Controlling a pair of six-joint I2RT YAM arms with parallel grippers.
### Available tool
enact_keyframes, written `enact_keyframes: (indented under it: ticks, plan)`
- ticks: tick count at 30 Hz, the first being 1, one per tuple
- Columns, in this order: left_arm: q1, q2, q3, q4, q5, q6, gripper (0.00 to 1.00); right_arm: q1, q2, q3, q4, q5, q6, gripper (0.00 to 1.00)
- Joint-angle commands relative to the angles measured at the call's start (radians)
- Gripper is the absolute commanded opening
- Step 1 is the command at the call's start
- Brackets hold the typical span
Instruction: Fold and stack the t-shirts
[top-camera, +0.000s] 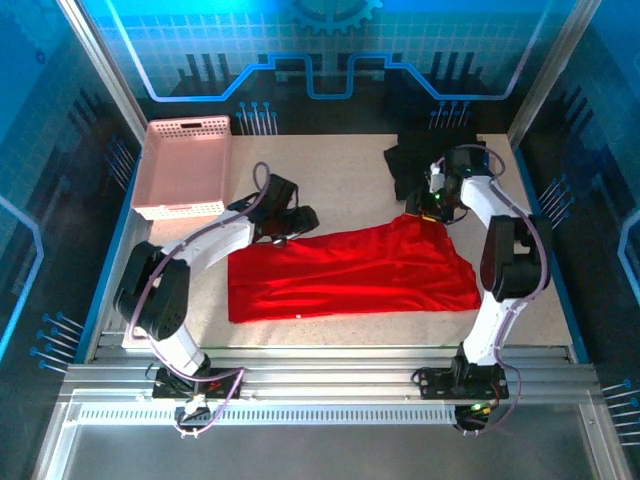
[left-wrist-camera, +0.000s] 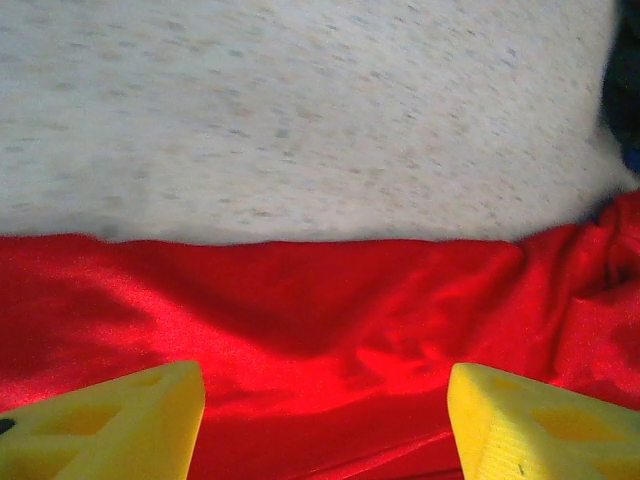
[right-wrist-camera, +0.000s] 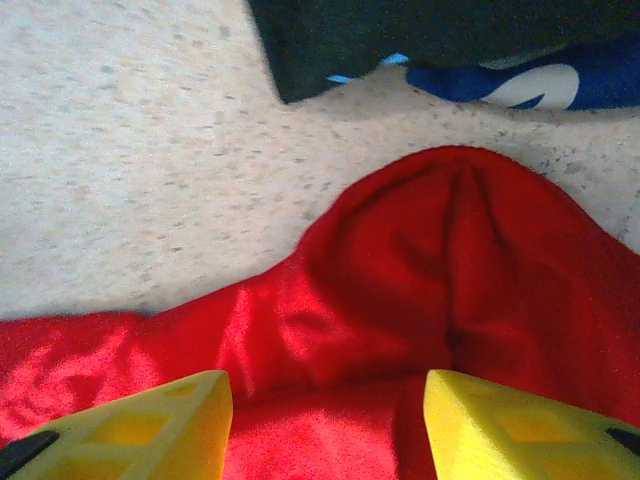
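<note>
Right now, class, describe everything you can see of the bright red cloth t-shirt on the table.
The bright red cloth t-shirt lies spread as a wide, flattish band across the middle of the speckled table. Its fabric looks smooth and slightly shiny, with shallow wrinkles. Its far right corner bunches into a hump, near but apart from the dark folded shirts. The left arm's yellow fingers and the right arm's yellow fingers stand open over its far edge; contact cannot be told.

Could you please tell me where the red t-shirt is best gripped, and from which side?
Probably its far edge, from above: the red t-shirt lies flat on the table, but its right far corner bunches into a raised hump, easy to pinch.
</note>
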Motion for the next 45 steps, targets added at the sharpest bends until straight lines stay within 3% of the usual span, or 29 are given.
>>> enact_keyframes:
  ticks: [1,22,32,41,45]
  plan:
    - [-0.032,0.028,0.061,0.054,0.077,0.057,0.67,-0.001,0.058,0.067,-0.04,-0.014,-0.057,0.53]
    - [-0.054,-0.116,-0.024,0.011,0.0,0.07,0.69,0.009,0.004,-0.011,-0.052,0.011,-0.116,0.4]
    - [-0.055,-0.14,-0.05,0.001,-0.022,0.067,0.69,0.015,-0.023,-0.018,-0.07,0.037,-0.125,0.22]
    - [-0.055,-0.142,-0.065,0.002,-0.034,0.067,0.68,0.024,-0.061,-0.046,-0.082,0.009,-0.119,0.0]
    - [-0.054,-0.14,-0.076,0.004,-0.04,0.067,0.68,0.028,-0.087,-0.057,-0.093,0.004,-0.112,0.0]
